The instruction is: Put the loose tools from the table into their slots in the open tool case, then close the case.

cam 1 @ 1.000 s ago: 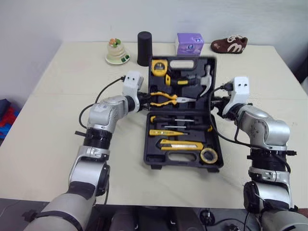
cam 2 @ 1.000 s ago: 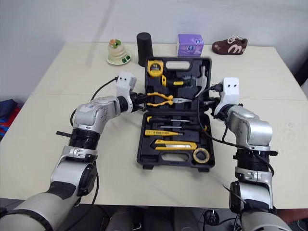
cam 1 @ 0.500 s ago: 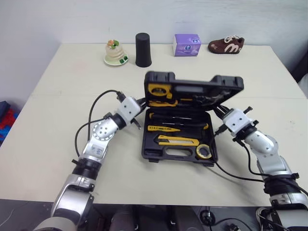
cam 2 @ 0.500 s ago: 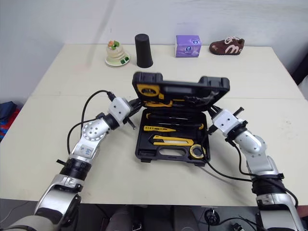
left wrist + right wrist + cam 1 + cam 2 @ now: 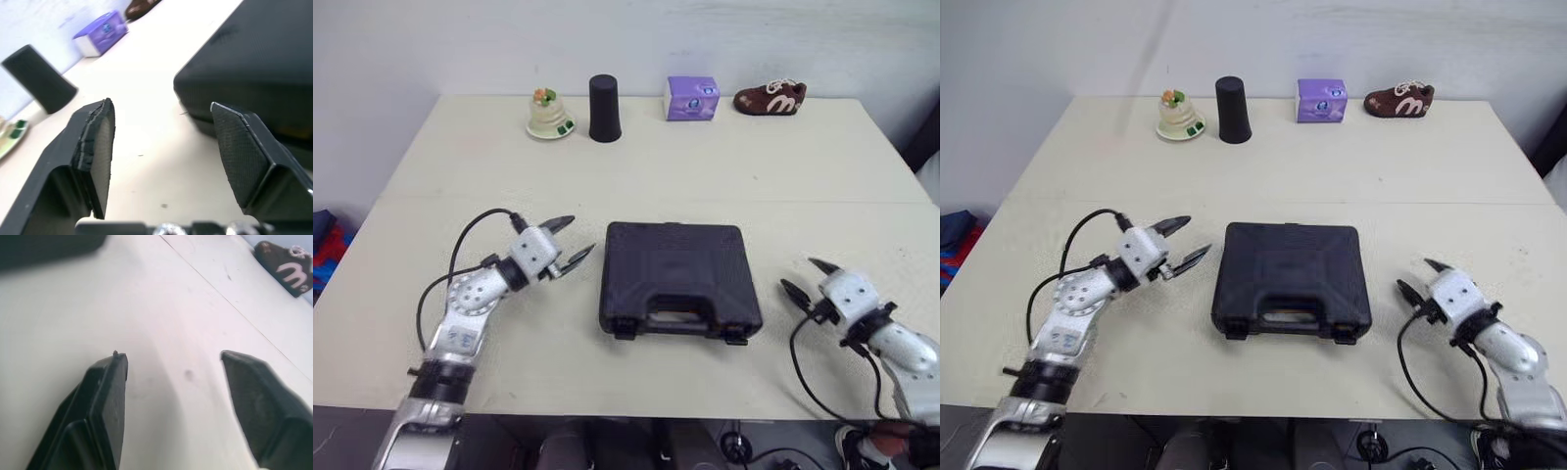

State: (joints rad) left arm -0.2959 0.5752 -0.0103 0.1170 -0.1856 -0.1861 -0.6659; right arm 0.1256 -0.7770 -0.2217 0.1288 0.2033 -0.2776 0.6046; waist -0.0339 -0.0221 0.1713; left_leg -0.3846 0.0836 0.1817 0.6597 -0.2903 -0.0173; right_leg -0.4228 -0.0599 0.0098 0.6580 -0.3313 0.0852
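I see the tool case [image 5: 680, 277] lying flat near the front middle of the table [image 5: 705, 166], lid down and shut, with its handle edge toward the robot. The left gripper [image 5: 579, 236] sits just beside the case's left edge without touching it; its 2 fingers [image 5: 95, 147] are spread wide, and the case's corner shows between them in the left wrist view. The right gripper [image 5: 797, 273] is low over bare tabletop to the right of the case, apart from it, its fingers [image 5: 110, 391] also spread wide. The tabletop is a pale cream colour, with 1 seam [image 5: 489, 198] running across it behind the case. Along the far edge stand 4 items in a row: a cake-shaped ornament [image 5: 549, 115], a black cup [image 5: 603, 95], a purple box [image 5: 692, 98] and a brown shoe [image 5: 770, 99]. A plain white wall [image 5: 607, 39] is behind them. Something blue and red [image 5: 325, 245] lies on the floor past the table's left side; I cannot tell what it is.
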